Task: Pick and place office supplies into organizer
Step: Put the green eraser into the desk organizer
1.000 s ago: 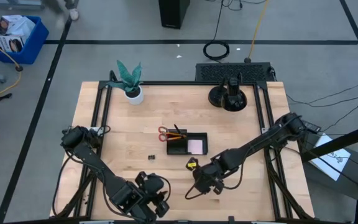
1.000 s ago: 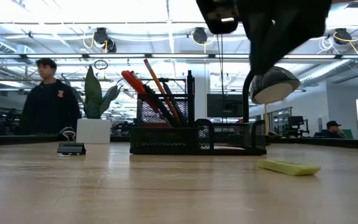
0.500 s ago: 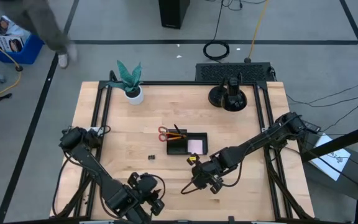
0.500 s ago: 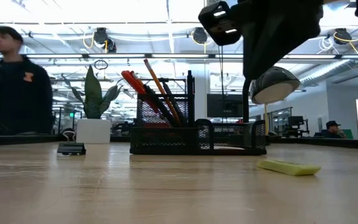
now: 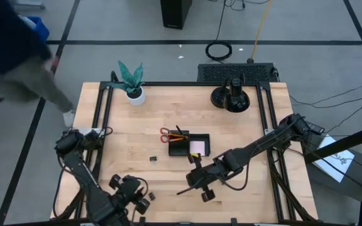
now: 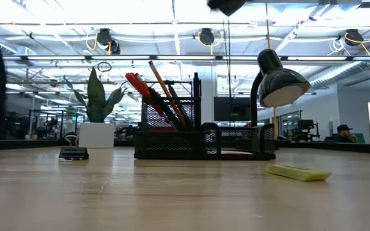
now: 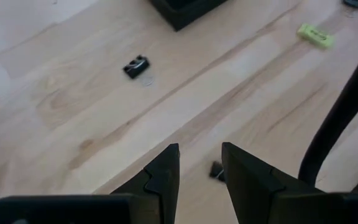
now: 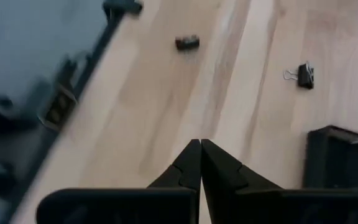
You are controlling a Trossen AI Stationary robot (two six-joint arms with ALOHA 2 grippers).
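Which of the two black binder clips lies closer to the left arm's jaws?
The near clip, just past the left gripper, showing in the gap between its open jaws. The other clip lies farther off, toward the organizer.

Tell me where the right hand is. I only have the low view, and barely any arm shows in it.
Observer: Right hand hangs over the table in front of the organizer, shut and holding nothing.
Operator: And the left?
Observer: Left hand is open and empty, over the front left of the table.
Operator: Any item near it?
Observer: Yes. A small black piece, likely a binder clip, lies just beyond its fingers.
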